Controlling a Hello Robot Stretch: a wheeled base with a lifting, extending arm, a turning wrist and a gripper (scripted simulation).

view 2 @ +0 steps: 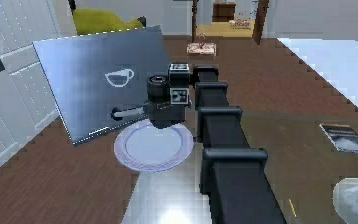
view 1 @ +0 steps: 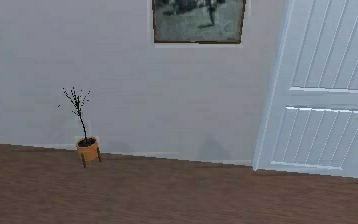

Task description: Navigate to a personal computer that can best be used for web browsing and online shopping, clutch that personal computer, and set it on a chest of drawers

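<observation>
Likely lifting step: centre-left, the dark two-finger pincer (view 2: 124, 114) is holding up the open slate-grey laptop computer (view 2: 92, 75); carrying it comes next

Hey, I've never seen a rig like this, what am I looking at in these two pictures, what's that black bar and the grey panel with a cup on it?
It's a wheeled robot with one reaching arm, in a simulated house. One picture looks ahead: a wall with a framed picture, a potted plant and a white door. The other looks out sideways, where the arm reaches. The black bar is the arm, with its gripper at the far end, by the grey panel, a laptop. A round plate lies on the table. The gripper holds the laptop.
</observation>
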